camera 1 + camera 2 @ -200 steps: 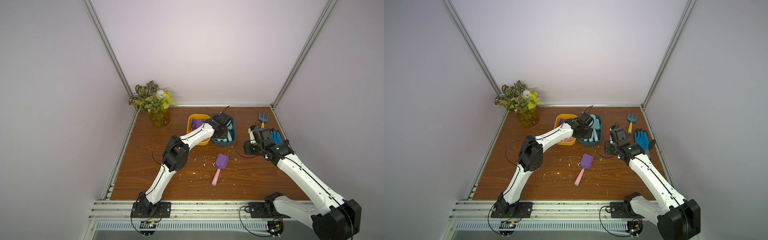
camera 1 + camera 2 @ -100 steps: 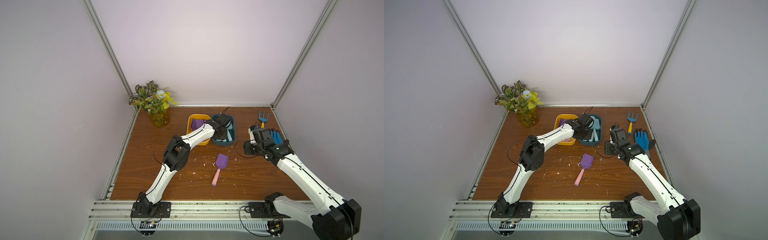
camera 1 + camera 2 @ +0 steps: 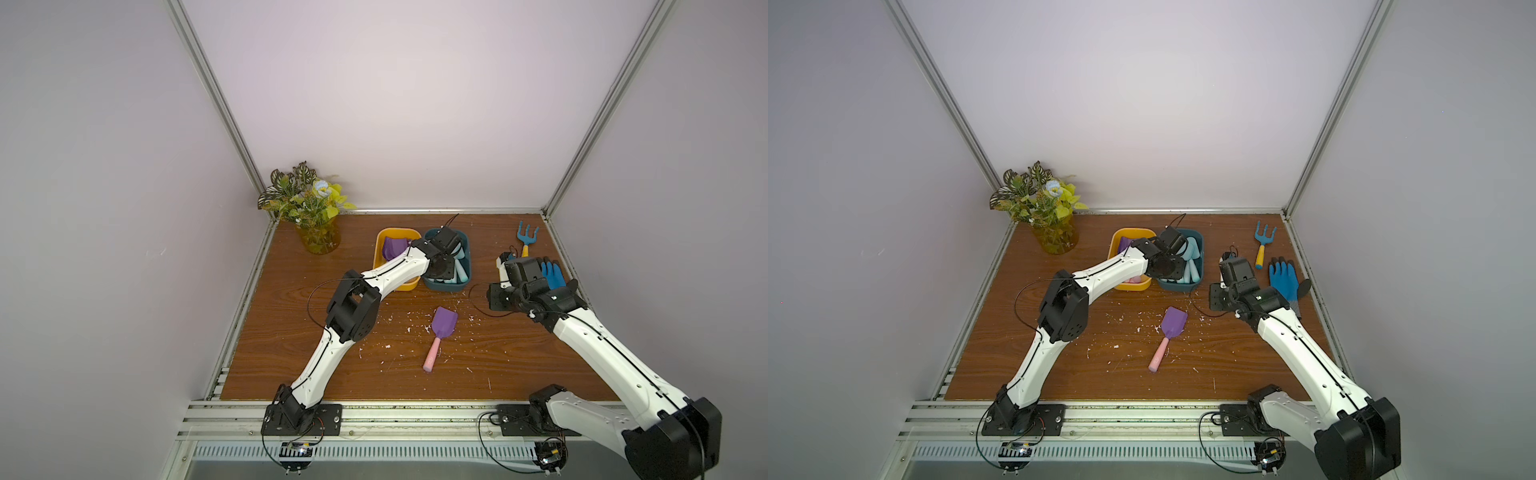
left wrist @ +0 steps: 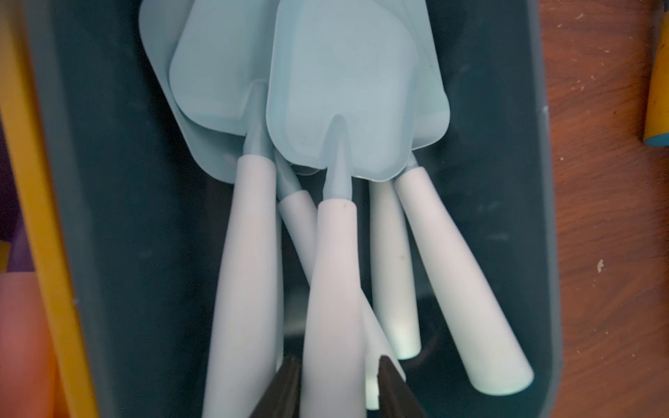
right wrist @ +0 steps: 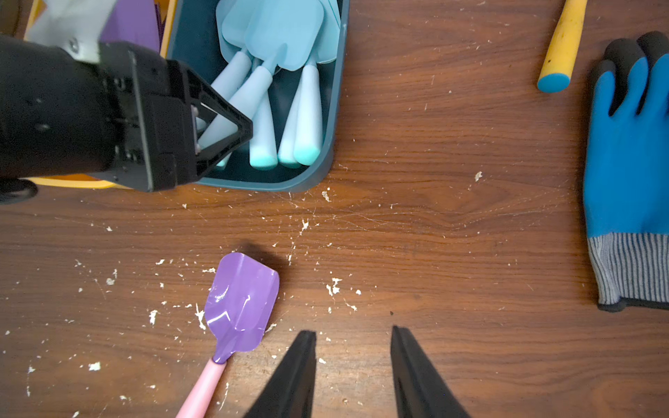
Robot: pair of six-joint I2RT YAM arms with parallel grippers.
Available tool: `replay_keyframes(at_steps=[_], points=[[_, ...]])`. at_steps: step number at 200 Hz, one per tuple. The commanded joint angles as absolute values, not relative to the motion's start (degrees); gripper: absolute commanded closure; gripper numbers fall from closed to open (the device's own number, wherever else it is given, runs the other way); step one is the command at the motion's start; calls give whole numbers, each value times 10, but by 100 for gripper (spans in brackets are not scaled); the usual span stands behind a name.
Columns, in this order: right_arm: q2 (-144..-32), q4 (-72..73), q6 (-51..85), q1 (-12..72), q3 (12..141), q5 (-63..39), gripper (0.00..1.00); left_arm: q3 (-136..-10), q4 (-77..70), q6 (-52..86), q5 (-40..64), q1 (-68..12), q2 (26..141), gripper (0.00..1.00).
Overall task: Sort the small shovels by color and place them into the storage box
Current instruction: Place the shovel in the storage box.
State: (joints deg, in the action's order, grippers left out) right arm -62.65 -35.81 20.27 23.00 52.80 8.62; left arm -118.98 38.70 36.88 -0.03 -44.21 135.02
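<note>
- The left gripper (image 4: 336, 362) is easing its jaws apart around the pale handle of a light-blue shovel (image 4: 347, 108); a moment ago they were pinched tighter, and now a sliver of gap is showing on one side, so the grip appears to be letting go
- That shovel is lying inside the teal bin (image 4: 108, 181), its blade resting on the blades of several other light-blue shovels, so this drop is looking as good as done
- In both top views the left arm is barely shifting from where it was, reaching over the yellow bin (image 3: 380, 249), which is holding purple shovels (image 3: 392, 247)
- The right gripper (image 5: 353, 347) is staying put above the wooden table (image 5: 470, 253), jaws parted and holding nothing
- One purple shovel with a pink handle (image 5: 240, 304) is lying flat on the table among white crumbs, off to the left of the right gripper and a short way in front of the bins; it is looking like the last one waiting to go into the yellow bin
- The blue rake (image 3: 1264, 237) and blue glove (image 3: 1283, 278) are lying aside by the right wall, playing no part
</note>
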Motion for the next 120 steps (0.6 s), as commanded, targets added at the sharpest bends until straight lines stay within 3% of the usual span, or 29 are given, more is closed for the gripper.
replay_keyframes(at_steps=[1,120], points=[[-619,-350,195,227,529,88,60,-1198,388,369,-2,-437,1345,60],[-629,-351,205,227,543,82,59,-1235,386,363,82,-447,1352,56]])
